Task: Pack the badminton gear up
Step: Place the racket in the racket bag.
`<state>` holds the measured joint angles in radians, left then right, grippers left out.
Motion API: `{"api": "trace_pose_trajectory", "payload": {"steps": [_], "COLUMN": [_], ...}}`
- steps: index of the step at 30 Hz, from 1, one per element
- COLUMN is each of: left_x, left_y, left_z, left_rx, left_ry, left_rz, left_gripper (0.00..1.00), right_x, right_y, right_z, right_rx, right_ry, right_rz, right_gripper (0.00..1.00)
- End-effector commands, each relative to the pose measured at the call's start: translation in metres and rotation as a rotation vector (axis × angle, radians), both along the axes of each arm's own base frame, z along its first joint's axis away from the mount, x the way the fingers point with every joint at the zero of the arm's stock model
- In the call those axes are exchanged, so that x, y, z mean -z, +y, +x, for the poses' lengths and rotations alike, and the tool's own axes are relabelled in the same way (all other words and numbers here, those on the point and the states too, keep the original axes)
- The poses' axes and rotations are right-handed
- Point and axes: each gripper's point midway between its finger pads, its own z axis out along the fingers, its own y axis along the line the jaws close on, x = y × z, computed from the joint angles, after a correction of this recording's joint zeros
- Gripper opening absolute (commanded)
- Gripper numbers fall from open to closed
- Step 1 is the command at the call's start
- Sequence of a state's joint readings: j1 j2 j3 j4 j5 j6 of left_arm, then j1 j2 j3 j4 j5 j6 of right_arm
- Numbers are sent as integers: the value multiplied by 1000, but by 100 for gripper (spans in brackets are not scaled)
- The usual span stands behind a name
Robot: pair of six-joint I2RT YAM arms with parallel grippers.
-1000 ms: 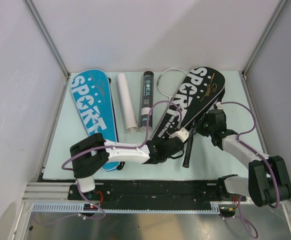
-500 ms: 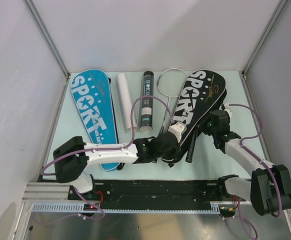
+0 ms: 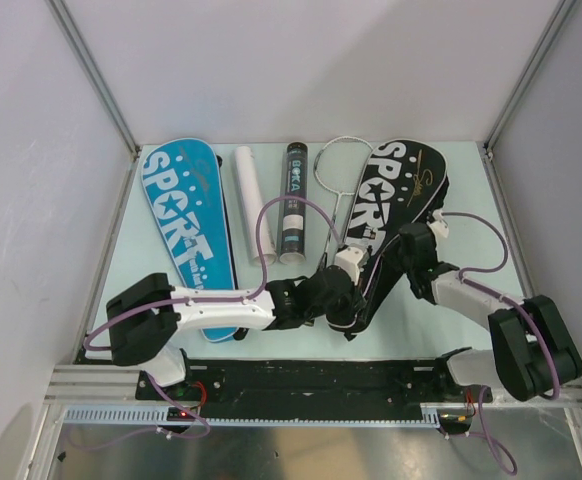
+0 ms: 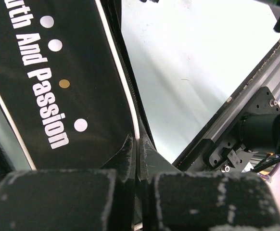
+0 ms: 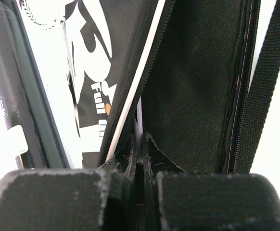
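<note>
The black "SPORT" cover lies slanted right of centre, and a silver racket head sticks out from under its upper left side. My left gripper is shut on the white-piped edge at the cover's narrow lower end; its pinch point shows in the left wrist view. My right gripper is shut on a racket's thin shaft inside the cover's opening, fingertips meeting. A blue "SPORT" cover, a white tube and a black tube lie to the left.
Pale green mat covers the table inside white enclosure walls. A black and aluminium rail runs along the near edge, close behind my left gripper. The black tube lies just left of my right gripper.
My left gripper moved right and closed on the cover's lower edge. The right gripper stayed nearly in place, and the black racket handle that showed below the cover is now hidden.
</note>
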<state>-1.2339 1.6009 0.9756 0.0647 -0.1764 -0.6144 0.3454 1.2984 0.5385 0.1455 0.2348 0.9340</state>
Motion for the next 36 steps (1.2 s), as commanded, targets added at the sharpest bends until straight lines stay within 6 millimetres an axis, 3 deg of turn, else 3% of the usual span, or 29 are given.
{"api": "trace_pose_trajectory", "payload": {"steps": [1, 5, 8, 10, 13, 19, 23, 29, 36], "left_x": [-32, -32, -31, -29, -24, -21, -21, -20, -17], "left_y": [-20, -19, -19, -20, -20, -23, -27, -29, -29], "left_z": [-23, -23, -23, -24, -19, -12, -12, -13, -11], "left_rx": [76, 66, 73, 76, 55, 46, 56, 63, 58], "left_ry": [28, 28, 28, 29, 22, -9, -13, -12, -21], "left_rz": [-146, -152, -151, -152, -139, -121, -118, -115, -110], "left_gripper": [0, 0, 0, 0, 0, 0, 0, 0, 0], "right_x": [-22, -16, -22, -20, -17, -15, -10, 0, 1], "right_y": [1, 9, 20, 18, 9, -8, -1, 14, 34], "right_z": [26, 28, 25, 13, -10, -53, -73, -84, -78], "right_rx": [106, 112, 24, -32, -106, -240, -313, -357, -383], "right_ry": [-130, -129, -129, -77, -6, 102, 119, 106, 23], "right_rz": [30, 45, 77, 71, 42, 30, 111, 234, 360], "right_gripper": [1, 12, 31, 40, 46, 45, 41, 36, 33]}}
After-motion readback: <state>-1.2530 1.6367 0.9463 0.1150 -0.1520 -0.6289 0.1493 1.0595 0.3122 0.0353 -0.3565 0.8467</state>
